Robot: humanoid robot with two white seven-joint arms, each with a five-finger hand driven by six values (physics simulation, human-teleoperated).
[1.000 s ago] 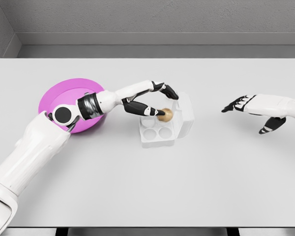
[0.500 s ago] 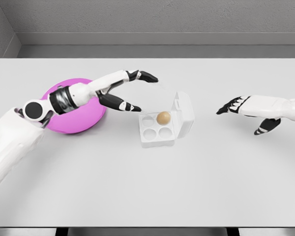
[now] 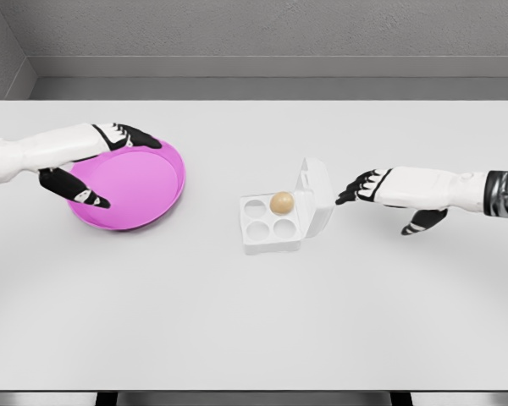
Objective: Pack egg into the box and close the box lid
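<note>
Now the small tan egg (image 3: 281, 202) sits on its own in the back right cup of the white four-cup plastic egg box (image 3: 272, 226), which stands near the middle of the grey table (image 3: 254, 321), its hinged lid (image 3: 316, 196) upright on the side toward the table's right edge. A second ago my left hand (image 3: 91, 161) was pinching that egg over the cup; it has since let go and pulled all the way back toward the table's left edge, where it hovers with fingers spread and empty over the shallow round magenta plate (image 3: 144, 182). Meanwhile my right hand (image 3: 381, 188) has slid in from the right edge and is now just beside the lid's outer face, fingers loose and holding nothing, not clearly touching it. I read the packing step as done; what's left is pushing that lid over and down.
</note>
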